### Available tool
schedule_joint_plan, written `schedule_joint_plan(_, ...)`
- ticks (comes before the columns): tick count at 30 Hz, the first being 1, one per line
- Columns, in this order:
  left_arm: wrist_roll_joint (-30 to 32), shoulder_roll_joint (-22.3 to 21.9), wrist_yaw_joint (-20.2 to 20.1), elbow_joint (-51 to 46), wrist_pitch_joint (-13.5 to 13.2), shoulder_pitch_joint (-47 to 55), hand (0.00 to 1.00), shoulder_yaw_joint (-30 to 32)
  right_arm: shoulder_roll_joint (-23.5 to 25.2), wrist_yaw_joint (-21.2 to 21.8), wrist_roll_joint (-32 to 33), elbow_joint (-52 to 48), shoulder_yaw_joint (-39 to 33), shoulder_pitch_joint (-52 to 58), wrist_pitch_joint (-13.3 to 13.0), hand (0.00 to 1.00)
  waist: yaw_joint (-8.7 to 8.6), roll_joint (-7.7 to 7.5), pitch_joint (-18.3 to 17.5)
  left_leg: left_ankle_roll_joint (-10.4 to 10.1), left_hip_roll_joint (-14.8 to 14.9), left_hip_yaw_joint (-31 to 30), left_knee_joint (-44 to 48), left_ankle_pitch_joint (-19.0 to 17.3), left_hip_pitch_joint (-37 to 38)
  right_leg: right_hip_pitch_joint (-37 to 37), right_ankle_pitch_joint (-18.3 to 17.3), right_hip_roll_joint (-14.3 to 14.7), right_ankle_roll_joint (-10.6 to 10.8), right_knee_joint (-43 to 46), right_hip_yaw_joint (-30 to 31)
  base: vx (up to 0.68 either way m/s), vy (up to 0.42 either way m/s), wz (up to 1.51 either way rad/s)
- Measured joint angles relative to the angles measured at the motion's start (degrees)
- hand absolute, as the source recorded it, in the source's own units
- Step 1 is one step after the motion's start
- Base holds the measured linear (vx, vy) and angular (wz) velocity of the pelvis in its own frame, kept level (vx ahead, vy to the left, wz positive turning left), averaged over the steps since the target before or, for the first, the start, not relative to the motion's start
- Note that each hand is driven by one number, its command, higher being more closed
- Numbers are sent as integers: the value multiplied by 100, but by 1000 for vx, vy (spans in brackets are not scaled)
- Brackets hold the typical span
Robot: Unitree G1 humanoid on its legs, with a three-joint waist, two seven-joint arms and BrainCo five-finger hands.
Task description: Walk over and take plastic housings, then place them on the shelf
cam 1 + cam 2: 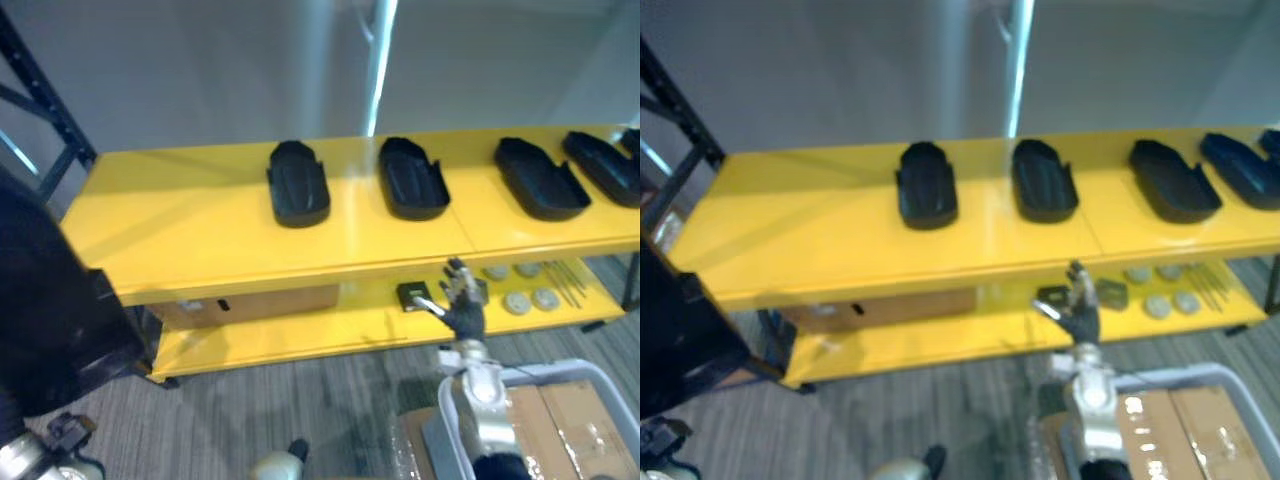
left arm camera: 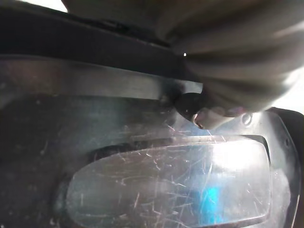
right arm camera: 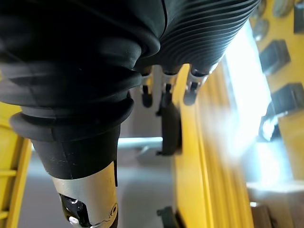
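A row of black plastic housings [image 1: 298, 183] lies on the top tier of the yellow shelf [image 1: 200, 230]. Another housing [image 2: 166, 185] sits tight against your left hand [image 2: 237, 57], grip unreadable. Your right hand [image 1: 462, 300] hangs open and empty. Likely light, stiff, slick: hold the rim.

No text, label or number is legible — none anywhere.

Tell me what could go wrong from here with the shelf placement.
The big black housing at the left hand is close to the left end of the yellow shelf, so it may catch the front edge on the way in. The open right hand hovers near that edge and could bump it.
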Motion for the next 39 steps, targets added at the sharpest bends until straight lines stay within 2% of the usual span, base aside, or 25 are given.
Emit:
schedule_joint_plan(1, -20, 78, 3, 150, 12, -167, 100, -131, -4, 15, -23, -31, -91, 116, -27, 0, -32, -35, 19, -56, -13, -138, -38, 82, -29, -74, -261, 155, 1, -233, 113, 13, -195, 92)
schedule_joint_plan(2, -60, 84, 5, 186, 34, -185, 100, -154, -4, 20, -46, -33, -101, 112, -32, 0, -29, -79, 52, -81, -41, -143, -35, 98, -30, -99, -278, 189, -8, -426, 89, -18, -185, 44)
schedule_joint_plan(3, -134, 88, 25, 221, 60, -169, 100, -164, -10, 78, -45, -69, -93, 84, -85, 0, -17, -229, 128, -111, -176, -98, -13, 111, -49, -185, -172, 191, 61, -734, 27, -32, -204, 8)
schedule_joint_plan(4, -140, 26, 67, 268, 76, -155, 100, -241, -71, 106, -48, -75, -101, 70, -143, 0, 2, -244, 126, -162, -188, -64, -1, 100, -73, -123, -185, 166, 258, -803, -22, -43, -211, -6)
schedule_joint_plan(6, -123, -39, 132, 244, 85, 84, 100, -394, -228, 66, -89, -169, -100, -103, -168, 0, 19, -1, 264, -239, -53, 23, 32, 80, -166, -100, -138, 339, 352, -1071, 34, -75, -145, -17)
schedule_joint_plan(8, -103, -38, 140, 223, 84, 101, 100, -467, -315, -29, -110, -251, -97, -158, -168, 0, 5, 107, 319, -275, 15, 25, 32, 82, -202, -62, -137, 417, 387, -1145, 18, -121, -106, -2)
schedule_joint_plan(12, 107, -18, 222, -26, 12, 57, 100, -520, -499, -399, -263, -309, -156, -326, -168, 0, -45, 156, 324, -268, 181, 352, -56, 122, -207, 57, -261, 437, 432, -1136, -238, -76, -59, 23)
schedule_joint_plan(15, 127, 83, 359, -177, -9, 14, 100, -465, -632, -552, -262, -308, -257, -584, -168, 0, -23, 47, 390, -288, 65, 470, 108, 142, -208, 51, -576, 228, 394, -715, -355, -28, 18, 32)
schedule_joint_plan(17, 115, 308, 378, -199, -12, -68, 100, -355, -697, -737, -268, -289, -311, -851, -167, 0, 17, -68, 491, -156, -119, 637, 525, -92, -227, 30, -681, 36, 336, -204, -398, 11, 79, 19)
schedule_joint_plan(19, 89, 312, 388, -174, -11, -139, 100, -298, -712, -803, -282, -257, -305, -971, -167, 0, 25, 3, 540, -112, -158, 617, 750, -193, -222, -426, -554, -144, 96, 944, -167, -2, 104, 9)
schedule_joint_plan(20, 83, 400, 403, -174, -11, -183, 100, -275, -689, -857, -298, -259, -309, -981, -168, 0, 20, 8, 566, -42, -186, 613, 846, -279, -159, -1004, -88, -201, -230, 2037, 408, 17, 117, 9)
schedule_joint_plan(21, 83, 430, 408, -174, -11, -183, 100, -263, -682, -855, -301, -259, -311, -982, -168, 0, 20, 5, 573, -29, -192, 612, 854, -293, -141, -1086, 25, -197, -233, 2199, 511, 45, 134, 16)
schedule_joint_plan(23, 108, 704, 451, -184, -2, -190, 100, -201, -573, -818, -387, -261, -415, -955, -181, 0, -102, 4, 645, 101, -158, 550, 767, -401, 94, -1566, 1632, -162, -342, 3131, 911, 42, 115, 40)
schedule_joint_plan(24, 137, 716, 465, -196, 4, -216, 100, -201, -536, -784, -392, -270, -465, -953, -198, 0, -170, -8, 644, 132, -160, 520, 758, -424, 173, -1686, 2046, -169, -336, 3280, 968, 106, 77, 53)
schedule_joint_plan(25, 147, 763, 480, -185, 40, -368, 100, -240, -515, -773, -441, -297, -537, -934, -265, 0, -176, 58, 698, 202, -117, 387, 806, -417, 181, -1871, 1245, -44, -325, 3494, 1154, 121, 52, 40)
schedule_joint_plan(26, 141, 752, 485, -179, 76, -460, 100, -275, -507, -788, -529, -312, -584, -923, -265, 0, -180, 70, 694, 213, -102, 292, 841, -425, 176, -1861, 666, 61, -244, 3256, 1197, 164, 79, 56)
schedule_joint_plan(27, 114, 713, 504, -181, 143, -668, 100, -419, -504, -1185, -808, -664, -617, -826, -252, 0, -159, 69, 686, 208, -88, 176, 890, -449, 105, -1684, 93, 325, -125, 2078, 1245, 94, 70, 55)
schedule_joint_plan(29, 116, 594, 506, -184, 243, -819, 100, -613, -501, -1818, -1212, -1232, -697, -693, -245, 0, -157, 34, 674, 198, -191, 43, 973, -501, 42, -1451, -19, 458, 109, 1008, 1460, 136, 13, 66)
schedule_joint_plan(31, 116, 426, 505, -295, 387, -717, 100, -830, -484, -2912, -1719, -1935, -806, -651, -9, 0, -136, -86, 602, 207, -305, 103, 978, -616, 79, -1055, 51, 401, 304, 30, 1443, 177, -69, 43)
schedule_joint_plan(32, 116, 408, 509, -378, 410, -665, 100, -831, -464, -3137, -1793, -2017, -827, -656, 55, 0, -100, -146, 565, 189, -310, 216, 993, -671, 67, -978, 85, 377, 320, -151, 1414, 163, -119, 3)
schedule_joint_plan(33, 112, 404, 518, -528, 440, -569, 100, -820, -392, -3572, -1867, -2136, -872, -658, 173, 0, -53, -317, 459, 151, -307, 609, 1126, -825, -49, -809, 210, 269, 353, -448, 1251, 158, -177, -15)
schedule_joint_plan(34, 112, 340, 564, -598, 446, -526, 100, -829, -337, -4011, -1974, -2148, -1000, -696, 267, 0, 0, -352, 412, 112, -245, 905, 1314, -998, -115, -635, 54, 240, 574, -709, 1121, 165, -193, -19)
schedule_joint_plan(35, 111, 289, 579, -607, 445, -492, 100, -831, -321, -4193, -2013, -2147, -1102, -727, 296, 0, 4, -313, 401, 64, -198, 937, 1386, -1032, -125, -586, 42, 281, 593, -775, 1113, 176, -189, -14)
schedule_joint_plan(36, 108, 183, 577, -607, 448, -393, 100, -859, -295, -4517, -2104, -2149, -1374, -701, 348, 0, -22, -153, 346, 2, -119, 933, 1409, -1084, -147, -547, 39, 360, 583, -856, 1072, 195, -161, 7)
schedule_joint_plan(39, 105, 62, 555, -608, 380, -287, 100, -986, -246, -5119, -2128, -2070, -2202, -535, 372, 0, -159, 89, 189, -46, 141, 1592, 1454, -1081, -203, -399, 28, 448, 560, -972, 943, 189, -110, 24)
